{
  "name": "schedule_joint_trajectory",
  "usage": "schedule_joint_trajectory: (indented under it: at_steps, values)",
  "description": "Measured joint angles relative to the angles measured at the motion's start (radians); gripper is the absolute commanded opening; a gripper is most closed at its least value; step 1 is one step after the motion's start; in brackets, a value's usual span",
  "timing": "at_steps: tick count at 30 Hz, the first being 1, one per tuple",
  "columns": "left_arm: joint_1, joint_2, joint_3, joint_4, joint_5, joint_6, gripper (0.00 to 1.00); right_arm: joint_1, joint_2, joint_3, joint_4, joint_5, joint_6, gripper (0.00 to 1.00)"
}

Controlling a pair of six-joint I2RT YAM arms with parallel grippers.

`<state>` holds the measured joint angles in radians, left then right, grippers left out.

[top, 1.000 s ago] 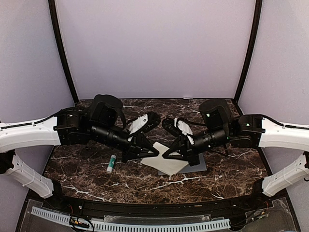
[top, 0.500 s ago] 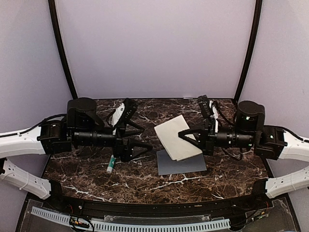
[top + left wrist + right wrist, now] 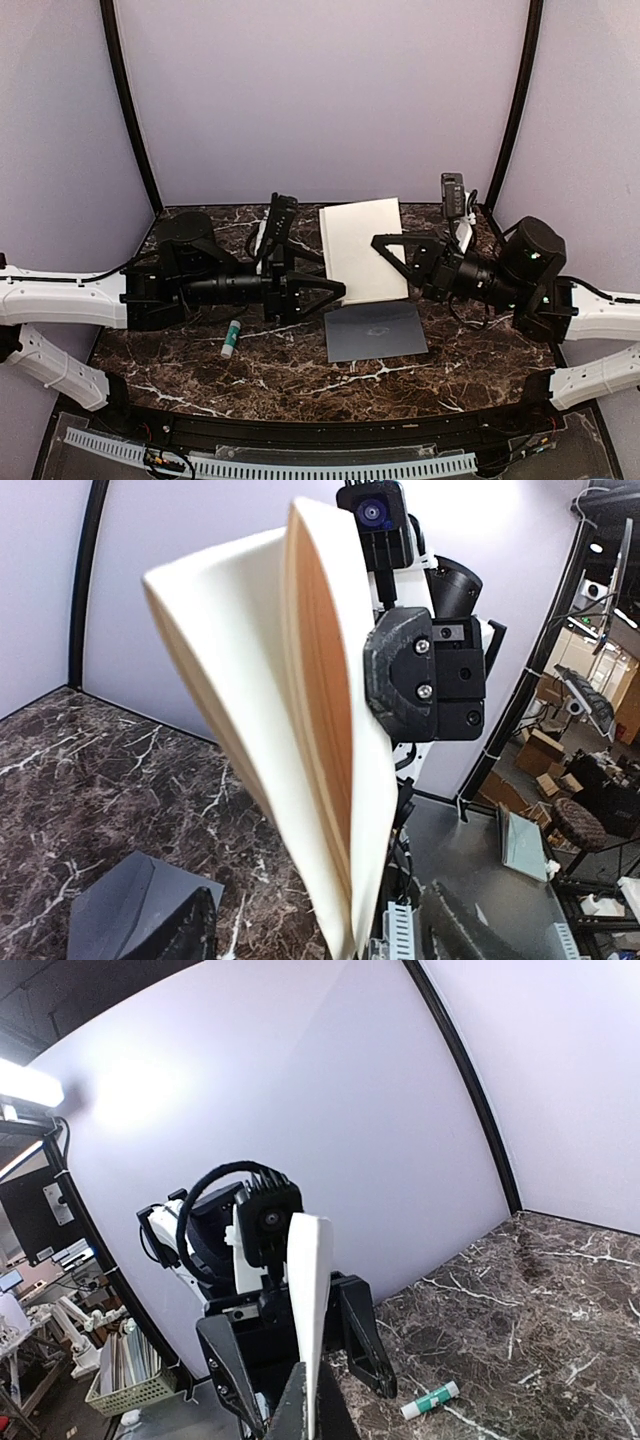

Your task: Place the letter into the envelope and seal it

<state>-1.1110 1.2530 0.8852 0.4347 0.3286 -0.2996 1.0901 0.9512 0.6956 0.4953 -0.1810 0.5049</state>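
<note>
Early stage: nothing inserted, nothing sealed. Letter off desk, held upright above and behind envelope; right gripper clamped on its right edge. Envelope flat near desk centre, nothing touching it; flap state unclear. Left gripper has fingers apart, near letter's lower left edge — contact unclear. Remaining: open envelope, slide letter in, glue, close flap. Glue stick lies at left under left arm, well apart from envelope — no obstruction visible.

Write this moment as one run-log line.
right fingers: shut on letter, raised | left fingers: open, near letter | envelope: flat on table
</note>
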Motion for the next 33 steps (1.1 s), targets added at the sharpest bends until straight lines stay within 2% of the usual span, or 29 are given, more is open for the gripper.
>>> schedule_joint_trajectory:
  at_steps: [6,8,9,11,14,17,20,23,29,33]
  values:
    - [0.0,0.045,0.0,0.132,0.029,-0.045,0.42,0.0,0.012,-0.016,0.088,0.002,0.041,0.0]
    - [0.0,0.05,0.0,0.179,0.033,-0.058,0.3,0.0,0.017,-0.021,0.109,0.002,0.053,0.0]
    - [0.0,0.053,0.0,0.199,0.035,-0.066,0.21,0.0,0.017,-0.027,0.115,0.002,0.056,0.0]
    - [0.0,0.065,0.008,0.23,0.038,-0.072,0.12,0.0,0.018,-0.037,0.121,0.002,0.06,0.0]
    - [0.0,0.091,0.028,0.248,0.043,-0.086,0.06,0.0,0.017,-0.042,0.118,0.006,0.061,0.02]
    - [0.0,0.101,0.035,0.234,0.03,-0.08,0.0,0.0,-0.003,-0.042,0.057,0.034,0.056,0.23]
    - [0.0,0.088,0.029,0.2,-0.001,-0.07,0.0,-0.001,-0.045,-0.041,-0.048,0.085,0.045,0.56]
    - [0.0,0.045,-0.006,0.169,-0.045,-0.055,0.0,-0.007,-0.093,-0.039,-0.15,0.135,0.029,0.77]
    - [0.0,-0.053,-0.092,0.103,-0.134,-0.045,0.0,-0.057,-0.102,0.055,-0.436,0.272,-0.084,0.92]
    - [0.0,-0.098,-0.152,0.057,-0.18,-0.058,0.0,-0.167,0.01,0.197,-0.639,0.281,-0.186,0.96]
